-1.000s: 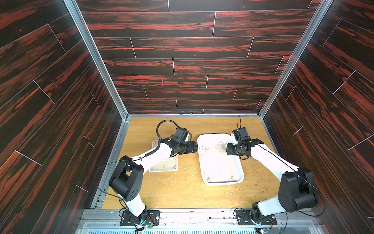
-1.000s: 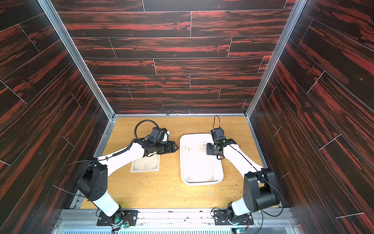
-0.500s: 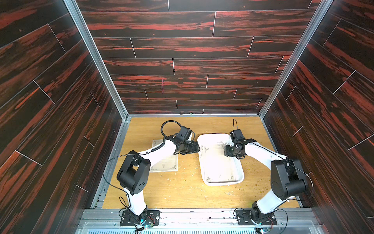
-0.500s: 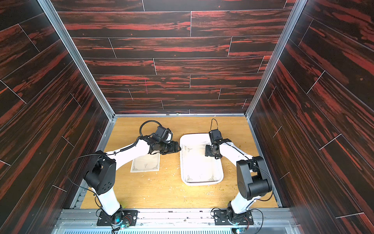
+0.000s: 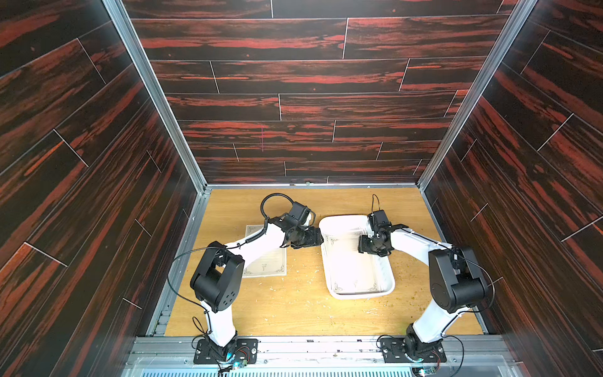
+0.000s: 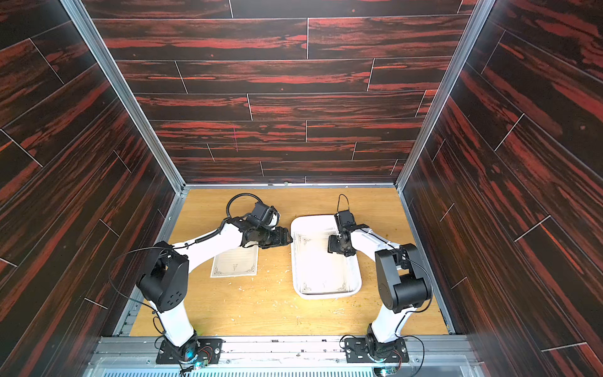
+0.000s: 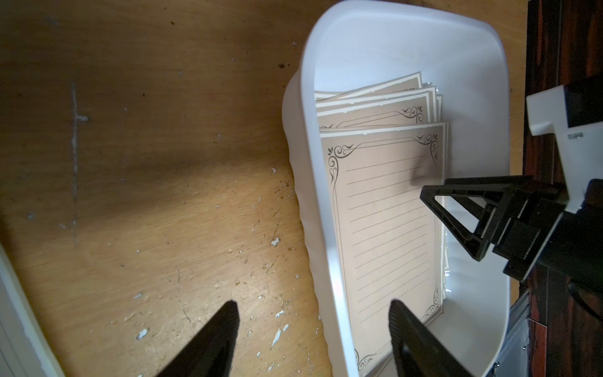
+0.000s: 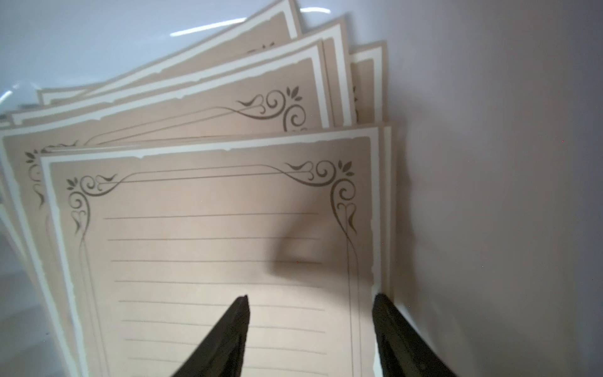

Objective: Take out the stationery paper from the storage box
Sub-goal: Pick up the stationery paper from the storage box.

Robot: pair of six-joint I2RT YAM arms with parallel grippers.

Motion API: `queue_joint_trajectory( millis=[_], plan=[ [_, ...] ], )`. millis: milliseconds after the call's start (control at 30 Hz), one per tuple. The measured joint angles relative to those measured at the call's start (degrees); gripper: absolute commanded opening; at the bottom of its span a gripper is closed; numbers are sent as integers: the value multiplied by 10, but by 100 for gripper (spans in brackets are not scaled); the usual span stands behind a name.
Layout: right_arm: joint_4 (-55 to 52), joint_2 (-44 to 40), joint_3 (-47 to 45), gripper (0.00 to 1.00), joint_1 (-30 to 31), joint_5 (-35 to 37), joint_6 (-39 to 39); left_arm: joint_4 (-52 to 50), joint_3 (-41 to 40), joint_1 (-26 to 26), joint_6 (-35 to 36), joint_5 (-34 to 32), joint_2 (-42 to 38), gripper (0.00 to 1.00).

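The white storage box (image 5: 388, 277) (image 6: 357, 277) lies right of centre on the wooden table. A fanned stack of stationery paper (image 5: 346, 261) (image 6: 313, 261) (image 7: 388, 222) (image 8: 212, 248) fills it, cream sheets with dark corner flourishes. One more sheet (image 5: 267, 266) (image 6: 235, 262) lies flat on the table, partly under my left arm. My left gripper (image 5: 318, 240) (image 6: 288, 240) (image 7: 313, 302) is open, straddling the box rim (image 7: 323, 196). My right gripper (image 5: 362, 243) (image 6: 331, 243) (image 8: 312, 296) is open just above the top sheet's edge by the box wall (image 8: 489, 196), holding nothing.
Small pale flecks of debris (image 7: 275, 241) dot the wooden table (image 5: 293, 310). Dark wood-pattern walls close in on three sides, and a metal rail (image 5: 310, 346) with both arm bases runs along the front. My right gripper's fingers (image 7: 448, 225) show in the left wrist view.
My right gripper's jaws have spread wider over the stack, and its elbow has swung inward and back. My left gripper has edged right to the box rim. The papers have not moved.
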Motion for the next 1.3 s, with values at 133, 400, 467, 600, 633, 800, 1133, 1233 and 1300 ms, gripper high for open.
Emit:
queue_joint_trajectory(
  millis=[133,400,467,600,633,800,1133,1233,1300],
  plan=[
    [5,12,0,62,0,-14,1,-1,4,0,0,2,2,75],
    [14,23,4,59,19,-36,5,-1,7,0,4,5,8,74],
    [14,24,7,58,28,-46,5,-1,7,0,4,6,11,74],
    [13,23,21,59,38,-56,5,-2,9,0,4,6,19,74],
    [12,23,25,59,38,-54,5,-2,10,0,4,6,20,74],
    [-10,14,49,64,38,-20,4,-5,16,0,5,5,23,73],
    [-36,18,64,70,37,48,-3,-13,17,0,4,5,23,73],
    [-39,23,66,70,35,55,-4,-14,17,0,4,5,23,73],
    [-39,29,68,71,35,59,-4,-14,17,0,4,5,23,73]
  ],
)
